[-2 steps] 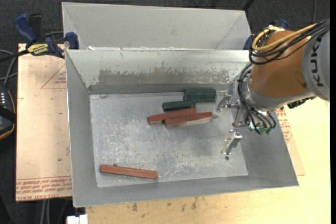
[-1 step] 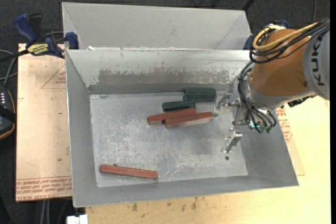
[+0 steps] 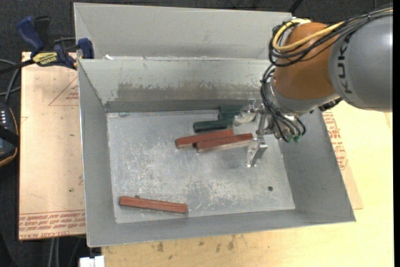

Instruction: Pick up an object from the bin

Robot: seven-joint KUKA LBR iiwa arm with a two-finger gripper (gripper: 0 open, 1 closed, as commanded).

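So the grey bin (image 3: 94,134) has five things in it, near as one can count: three brown sticks and two dark green pieces. One brown stick (image 3: 153,204) lies alone near the front left corner, well apart from everything else. The other four are bunched up in the middle toward the right. A longer brown stick (image 3: 228,140) lies partly across a shorter brown stick (image 3: 186,142), and just behind them sit a green bar (image 3: 212,127) and a darker green block (image 3: 232,113).

The gripper (image 3: 253,134) is down at the right end of that bunch. Its fingers (image 3: 254,156) are spread apart, released, one on each side of the longer brown stick's right end. They aren't visibly clamped on it.
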